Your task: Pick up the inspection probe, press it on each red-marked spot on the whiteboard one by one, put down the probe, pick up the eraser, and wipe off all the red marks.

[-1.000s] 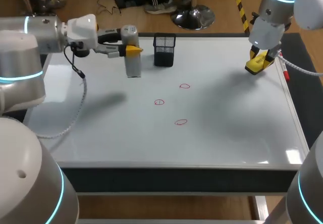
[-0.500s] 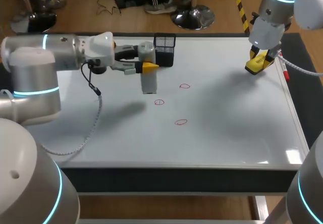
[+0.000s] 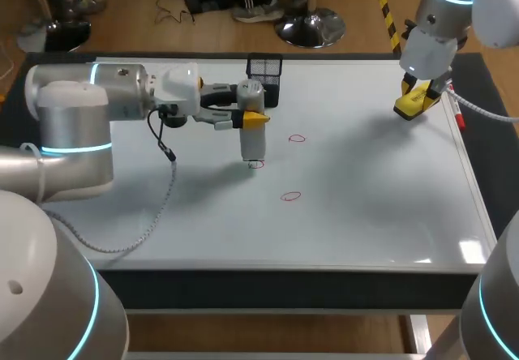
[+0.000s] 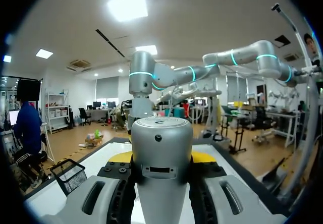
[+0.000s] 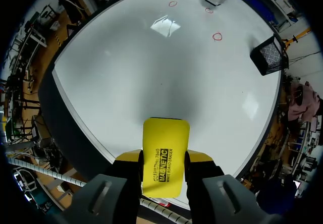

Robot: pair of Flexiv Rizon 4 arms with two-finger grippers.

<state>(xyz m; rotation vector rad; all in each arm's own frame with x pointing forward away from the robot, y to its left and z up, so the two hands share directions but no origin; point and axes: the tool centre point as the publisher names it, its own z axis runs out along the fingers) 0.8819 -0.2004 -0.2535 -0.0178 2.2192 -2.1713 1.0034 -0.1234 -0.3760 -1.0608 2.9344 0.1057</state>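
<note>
- The whiteboard [image 3: 389, 214] lies flat as the tabletop, so each press has to come straight down.
- Left gripper [image 3: 253, 118] reaches sideways over the middle, clamped on the probe's sides to hang it upright.
- Right gripper [image 3: 418, 96] sits at the far right edge, pinching the eraser, clear of the probing and, I'd judge, ready for wiping.
- Basket [image 3: 264, 79] stands at the far edge, just behind the probe.
- Probe [image 3: 253, 141]: a grey cylinder, vertical, with its tip at the middle mark [image 3: 256, 165]; whether they touch is unclear.
- Eraser [image 5: 164, 156]: yellow, held above the board.
- Far mark [image 3: 297, 139] and near mark [image 3: 290, 196] lie just right.
</note>
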